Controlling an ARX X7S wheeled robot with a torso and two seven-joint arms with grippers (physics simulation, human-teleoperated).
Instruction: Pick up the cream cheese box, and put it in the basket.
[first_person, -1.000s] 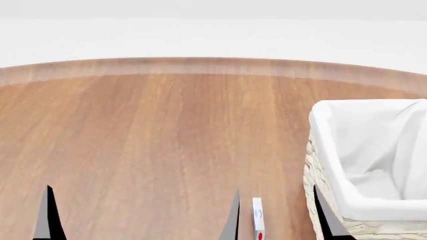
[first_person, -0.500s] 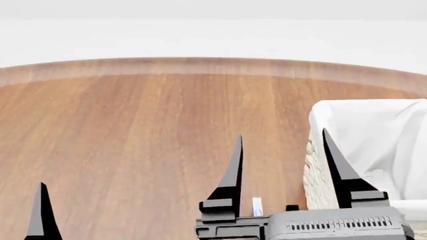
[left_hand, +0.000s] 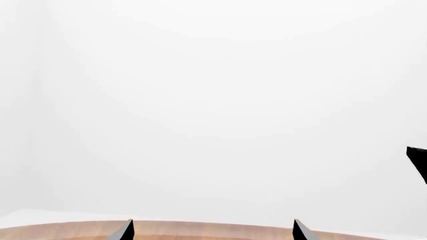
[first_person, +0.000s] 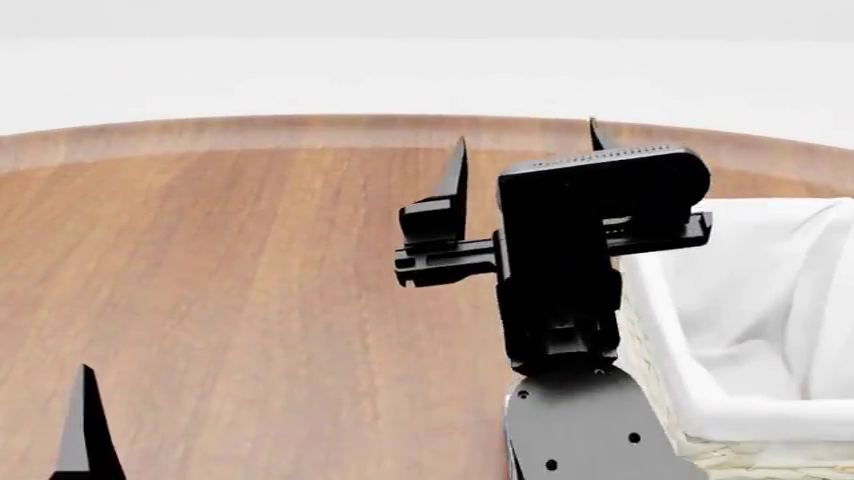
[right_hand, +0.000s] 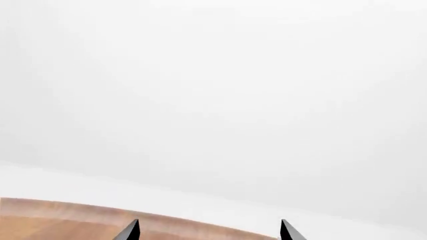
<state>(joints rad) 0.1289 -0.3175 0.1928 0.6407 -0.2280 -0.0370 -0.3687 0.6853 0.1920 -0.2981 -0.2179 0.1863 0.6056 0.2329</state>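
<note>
We hold our right gripper (first_person: 527, 160) raised above the table (first_person: 240, 280) beside the basket (first_person: 747, 330), its jaws spread and empty, our left gripper (left_hand: 212, 232) likewise spread low at the near edge, and the box hidden from us.

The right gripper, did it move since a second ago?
Yes. The right gripper has gone up and forward: before, its fingertips reached only to mid-table beside the basket; now they reach the far table edge.
</note>
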